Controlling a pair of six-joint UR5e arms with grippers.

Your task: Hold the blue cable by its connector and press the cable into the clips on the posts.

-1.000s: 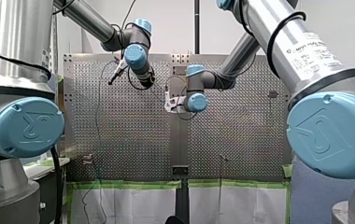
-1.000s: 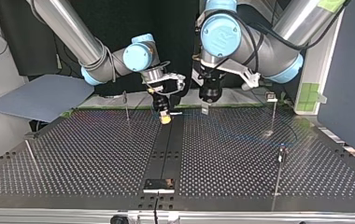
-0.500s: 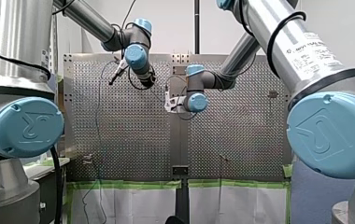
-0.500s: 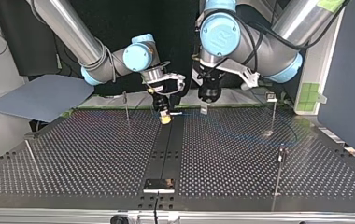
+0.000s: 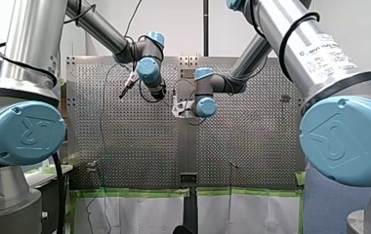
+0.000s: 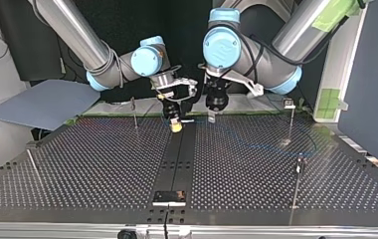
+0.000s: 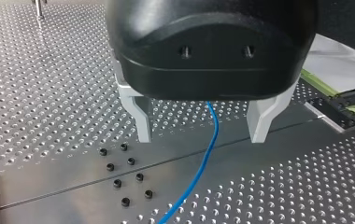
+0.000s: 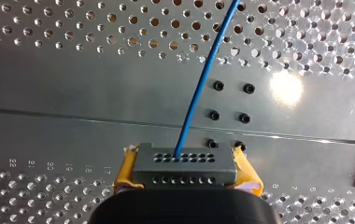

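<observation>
While my right hand [image 6: 176,124] is clamped tight on the grey connector [image 8: 185,164], with the yellow pads [image 8: 125,171] squeezing it from both sides, the blue cable [image 8: 199,88] pops out of the connector's face and runs off ahead of that hand over the perforated surface [image 8: 49,56]. From the top view, that hand sits low over the dark centre strip [image 6: 177,159] near the surface's far edge. My left hand [image 6: 211,117] hangs just beside it at about 3 o'clock, fingertips close to the surface. The left hand is wide open and holding nothing. In its wrist view the two pale metal fingers [image 7: 140,116] stand well apart, and the cable passes between them without touching either one, running on past a little cluster of black screws [image 7: 124,175]. In the top view the cable shows as a faint blue line heading out toward 4 o'clock from my hands. It then curves across the surface near a thin post [image 6: 291,122] with a clip [image 6: 289,103] on top, at roughly 3 o'clock from my left hand. Can't tell from here whether the cable touches that post. Another post [image 6: 134,113] stands at 9 o'clock from my right hand.
</observation>
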